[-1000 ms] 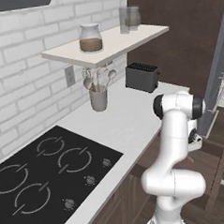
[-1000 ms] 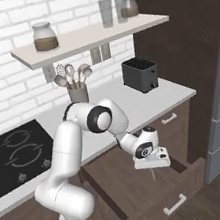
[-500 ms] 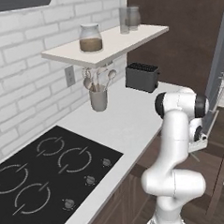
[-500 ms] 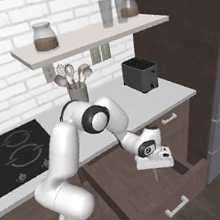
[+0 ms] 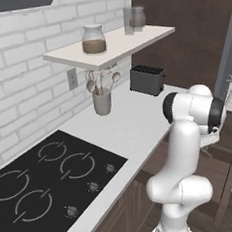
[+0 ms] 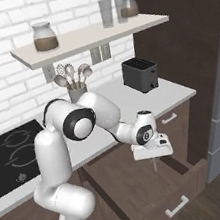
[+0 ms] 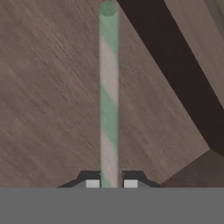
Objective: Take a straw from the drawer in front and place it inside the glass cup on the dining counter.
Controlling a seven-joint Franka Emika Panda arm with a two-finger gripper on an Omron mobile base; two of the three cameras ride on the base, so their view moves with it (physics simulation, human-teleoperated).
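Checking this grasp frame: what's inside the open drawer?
Bare wood floor shows in the drawer, with the straw hanging over it, pinched in the claw. The arm covers the drawer's back.

white worktop (image 5: 133, 122), toaster (image 5: 147, 79), utensil holder (image 5: 102, 103)

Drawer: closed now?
No. In the right base view the drawer stands pulled out, and the gripper holds the straw above it.
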